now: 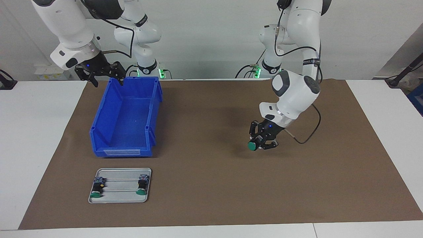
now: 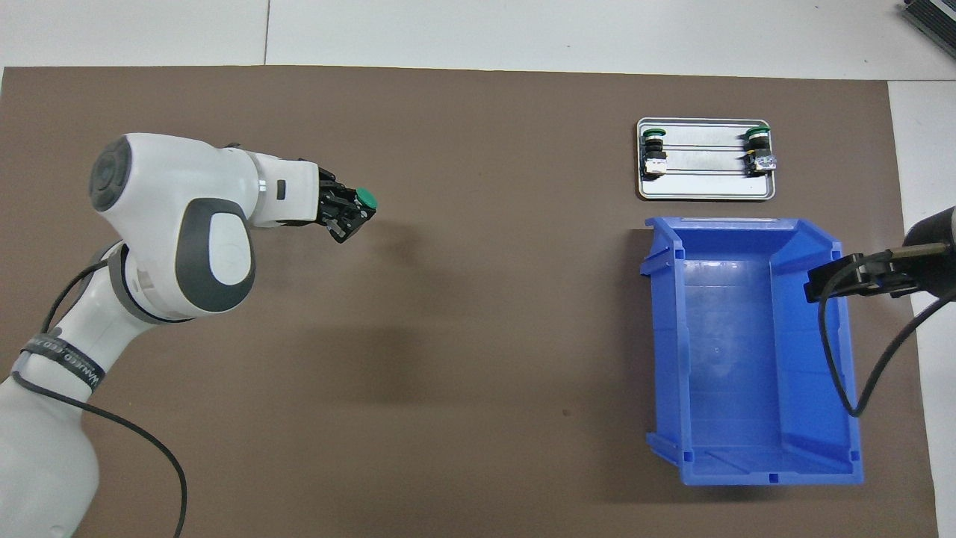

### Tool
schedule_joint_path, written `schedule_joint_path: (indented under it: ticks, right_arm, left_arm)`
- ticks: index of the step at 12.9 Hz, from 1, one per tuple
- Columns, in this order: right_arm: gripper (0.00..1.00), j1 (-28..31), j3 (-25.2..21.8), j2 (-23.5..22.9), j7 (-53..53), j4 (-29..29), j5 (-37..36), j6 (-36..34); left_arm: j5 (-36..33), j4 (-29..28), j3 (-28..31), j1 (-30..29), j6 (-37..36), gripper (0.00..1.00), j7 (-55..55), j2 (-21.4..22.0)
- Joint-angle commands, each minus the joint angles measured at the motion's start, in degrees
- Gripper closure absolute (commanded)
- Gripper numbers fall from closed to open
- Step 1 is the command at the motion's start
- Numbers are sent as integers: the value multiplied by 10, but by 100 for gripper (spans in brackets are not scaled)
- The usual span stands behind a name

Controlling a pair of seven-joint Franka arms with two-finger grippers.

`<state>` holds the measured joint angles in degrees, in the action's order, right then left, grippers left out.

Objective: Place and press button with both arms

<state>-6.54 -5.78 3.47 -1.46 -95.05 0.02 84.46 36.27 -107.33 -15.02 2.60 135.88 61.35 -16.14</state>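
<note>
currently the button (image 1: 253, 145) sits clamped in the left gripper (image 1: 261, 144), green cap out, raised over bare brown mat (image 1: 211, 185) toward the left arm's end of the table. two more buttons (image 1: 97, 190) (image 1: 142, 187) lie on the metal tray (image 1: 121, 197), which sits farther from the robots than the blue bin (image 1: 124, 153). right gripper (image 1: 105, 80) hangs over the bin, fingers apart, holding nothing. judged progress: pickup done, button not yet set down, pressing not started; the placing and the press are left.
</note>
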Motion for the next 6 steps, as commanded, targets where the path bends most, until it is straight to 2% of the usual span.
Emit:
schedule_joint_path:
  ticks: [1,4,6]
  right_arm:
    - [0,-2,9,19,4,-25,-11,14]
    - [0,5,9,19,4,-24,-5,16]
    - [3,8,9,13,14,-23,-2,67]
  left_arm:
    - [181,-80,-8,-28,1,100,158,55]
    - [391,-149,-8,-35,29,100,344,86]
    - [521,-192,-9,-30,43,100,467,108]
